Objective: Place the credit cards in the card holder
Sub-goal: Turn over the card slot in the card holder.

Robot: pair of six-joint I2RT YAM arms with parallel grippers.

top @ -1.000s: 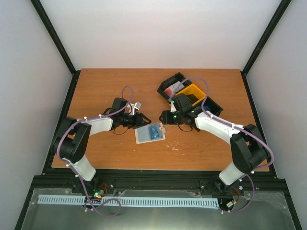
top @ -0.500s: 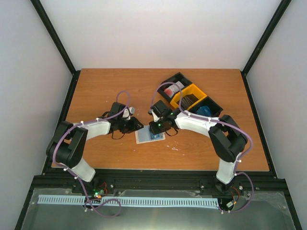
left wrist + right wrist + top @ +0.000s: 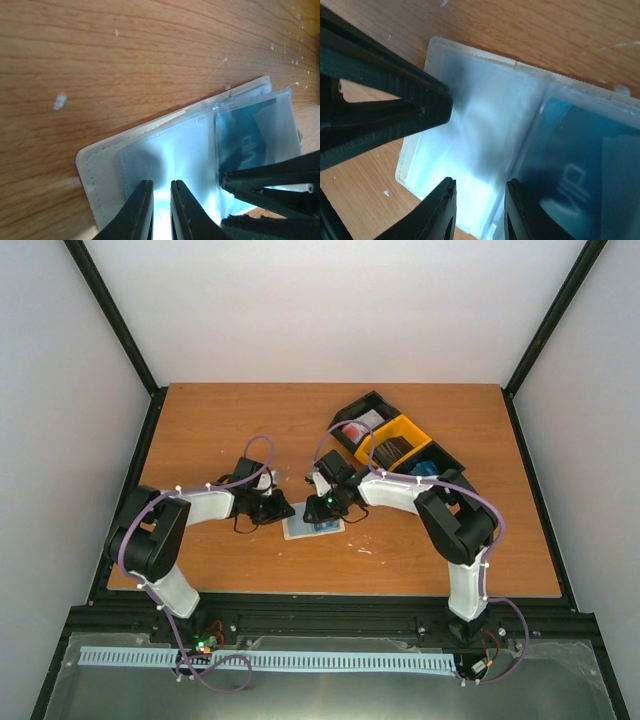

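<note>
Seemingly left hand (image 3: 161,200) low over holder (image 3: 100,170)

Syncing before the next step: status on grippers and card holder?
Left gripper nearly shut at card holder sleeve, grip unconfirmed. Right gripper part open over same sleeve. Holder lies open, blue card in a pocket. Grippers crowd each other there.

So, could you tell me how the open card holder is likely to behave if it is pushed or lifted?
The card holder lies flat and open on the smooth wooden table, so it would probably slide rather than tip. Its clear sleeves look glossy and thin, so likely slippery and floppy when lifted.
</note>
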